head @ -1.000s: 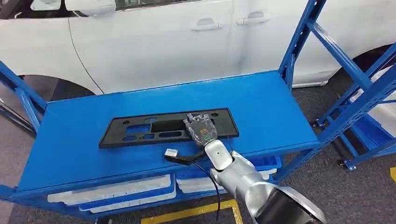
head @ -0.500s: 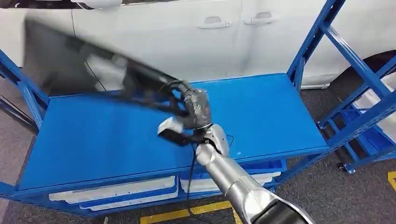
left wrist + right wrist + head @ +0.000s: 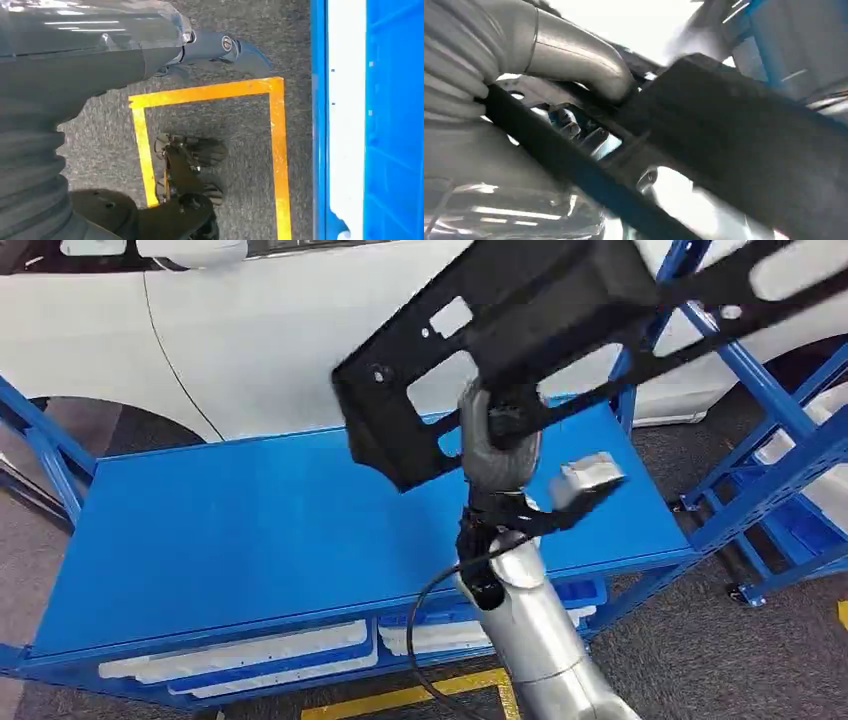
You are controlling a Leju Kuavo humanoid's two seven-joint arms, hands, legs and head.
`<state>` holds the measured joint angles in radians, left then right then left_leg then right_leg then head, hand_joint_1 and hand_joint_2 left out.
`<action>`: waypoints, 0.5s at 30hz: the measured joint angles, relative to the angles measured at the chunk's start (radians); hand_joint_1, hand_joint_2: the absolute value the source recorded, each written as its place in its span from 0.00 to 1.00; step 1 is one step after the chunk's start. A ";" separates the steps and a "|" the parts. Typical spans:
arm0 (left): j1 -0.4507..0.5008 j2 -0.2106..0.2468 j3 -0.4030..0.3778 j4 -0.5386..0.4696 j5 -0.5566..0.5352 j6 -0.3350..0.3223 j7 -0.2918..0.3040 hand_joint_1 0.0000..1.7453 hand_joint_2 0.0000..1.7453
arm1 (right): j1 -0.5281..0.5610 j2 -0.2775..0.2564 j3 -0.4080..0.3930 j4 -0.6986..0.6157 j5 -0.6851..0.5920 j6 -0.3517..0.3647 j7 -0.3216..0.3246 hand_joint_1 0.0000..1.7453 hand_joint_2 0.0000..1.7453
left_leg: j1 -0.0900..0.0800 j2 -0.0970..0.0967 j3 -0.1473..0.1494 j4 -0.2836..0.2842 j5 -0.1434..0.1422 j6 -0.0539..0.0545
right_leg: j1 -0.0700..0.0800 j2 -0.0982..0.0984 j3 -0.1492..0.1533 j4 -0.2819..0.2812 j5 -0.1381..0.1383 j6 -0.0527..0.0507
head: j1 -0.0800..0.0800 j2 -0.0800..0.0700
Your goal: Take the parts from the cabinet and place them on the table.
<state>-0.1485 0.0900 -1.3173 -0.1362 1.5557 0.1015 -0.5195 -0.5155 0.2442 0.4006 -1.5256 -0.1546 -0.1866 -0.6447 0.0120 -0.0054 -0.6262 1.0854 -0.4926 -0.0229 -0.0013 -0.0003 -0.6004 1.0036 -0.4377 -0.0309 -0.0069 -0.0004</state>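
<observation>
The right hand (image 3: 497,440) is clamped on the black plastic part (image 3: 560,330), a long flat panel with cut-out windows, gripping it near its lower left end so most of the panel extends up and off to the right. The part is raised high above the blue shelf (image 3: 250,530) of the cabinet, tilted with its right end higher and nearer the camera, touching nothing below. I judge it is held this high to clear the rack's blue uprights (image 3: 745,370) at the right when carried off to the table. In the left wrist view the left hand (image 3: 190,170) hangs over grey floor beside yellow tape (image 3: 210,92), its dark fingers loosely apart and holding nothing.
</observation>
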 joint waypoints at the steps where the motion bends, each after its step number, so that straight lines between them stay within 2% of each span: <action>1: 0.003 0.004 0.003 0.000 0.000 -0.001 -0.005 0.00 1.00 | 0.021 -0.012 0.000 -0.051 -0.042 0.065 0.003 1.00 1.00 | 0.001 0.000 -0.032 0.074 -0.038 -0.003 | 0.000 0.000 0.002 0.000 -0.001 -0.002 | 0.000 0.000; 2: 0.007 0.005 0.007 0.000 0.000 -0.002 -0.009 0.00 1.00 | 0.051 -0.034 0.000 -0.113 -0.079 0.149 0.004 1.00 1.00 | 0.002 0.000 -0.075 0.167 -0.077 -0.007 | 0.001 -0.001 0.003 0.000 -0.003 -0.004 | 0.000 0.000; 3: 0.011 0.006 0.011 0.000 0.000 -0.003 -0.008 0.00 1.00 | 0.074 -0.047 0.002 -0.155 -0.099 0.200 0.004 1.00 1.00 | 0.002 0.000 -0.101 0.221 -0.092 -0.009 | 0.002 -0.001 0.004 0.001 -0.004 -0.004 | 0.000 0.000; 4: 0.016 0.006 0.016 0.000 0.000 -0.003 -0.003 0.00 1.00 | 0.101 -0.058 0.007 -0.198 -0.110 0.244 0.004 1.00 1.00 | 0.002 0.000 -0.109 0.234 -0.080 -0.010 | 0.002 -0.001 0.006 0.001 -0.005 -0.004 | 0.000 0.000; 5: 0.019 0.007 0.019 0.000 0.000 -0.003 0.005 0.00 1.00 | 0.121 -0.069 0.015 -0.234 -0.116 0.274 0.004 1.00 1.00 | 0.002 0.000 -0.092 0.197 -0.050 -0.008 | 0.002 0.001 0.009 0.001 -0.008 -0.003 | 0.000 0.000; 6: 0.022 0.007 0.020 0.000 0.000 -0.003 0.014 0.00 1.00 | 0.136 -0.083 0.024 -0.261 -0.116 0.302 0.003 1.00 1.00 | 0.001 0.000 -0.056 0.125 -0.008 -0.005 | 0.002 0.002 0.013 0.003 -0.010 -0.002 | 0.000 0.000; 7: 0.023 0.008 0.020 0.000 0.000 -0.002 0.024 0.00 1.00 | 0.149 -0.094 0.037 -0.286 -0.106 0.335 -0.012 1.00 1.00 | 0.001 0.000 -0.007 0.026 0.039 0.000 | 0.002 0.004 0.018 0.005 -0.011 0.000 | 0.000 0.000; 8: 0.023 0.009 0.020 0.000 0.000 0.000 0.035 0.00 1.00 | 0.160 -0.107 0.053 -0.307 -0.093 0.362 -0.028 1.00 1.00 | 0.000 0.000 0.029 -0.053 0.062 0.007 | 0.002 0.006 0.020 0.007 -0.014 0.004 | 0.000 0.000; 9: 0.022 0.011 0.020 0.000 0.000 0.001 0.048 0.00 1.00 | 0.170 -0.120 0.066 -0.325 -0.084 0.384 -0.039 1.00 1.00 | -0.007 0.000 0.041 -0.069 0.055 0.011 | 0.010 0.006 0.016 0.012 -0.015 0.010 | 0.000 0.000; 12: 0.027 0.013 0.020 0.001 0.000 0.012 0.096 0.00 1.00 | 0.197 -0.148 0.098 -0.384 -0.059 0.434 -0.050 1.00 1.00 | -0.009 -0.003 0.038 -0.071 0.057 0.020 | 0.005 0.005 0.012 0.009 -0.010 0.023 | 0.000 0.000; 13: 0.028 0.013 0.020 0.001 0.000 0.017 0.113 0.00 1.00 | 0.197 -0.157 0.107 -0.396 -0.059 0.451 -0.050 1.00 1.00 | -0.002 -0.002 0.037 -0.083 0.064 0.030 | 0.011 0.007 0.012 0.010 -0.008 0.029 | 0.000 0.000; 14: 0.026 0.013 0.020 0.001 0.000 0.024 0.127 0.00 1.00 | 0.197 -0.168 0.118 -0.409 -0.062 0.464 -0.052 1.00 1.00 | 0.001 0.003 0.038 -0.089 0.072 0.036 | 0.007 0.007 0.007 0.022 -0.031 0.035 | 0.000 0.000; 15: 0.024 0.013 0.020 0.001 0.000 0.028 0.137 0.00 1.00 | 0.195 -0.177 0.127 -0.418 -0.067 0.471 -0.052 1.00 1.00 | 0.003 0.003 0.033 -0.091 0.073 0.043 | 0.006 0.005 -0.008 0.064 -0.075 0.039 | 0.000 0.000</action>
<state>-0.1246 0.1030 -1.2974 -0.1354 1.5557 0.1293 -0.3826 -0.3210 0.0671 0.5280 -1.9440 -0.2213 0.2842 -0.6970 0.0146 -0.0026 -0.5931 0.9943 -0.4192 0.0197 0.0048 0.0049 -0.6082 1.0672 -0.5125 0.0084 -0.0065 -0.0004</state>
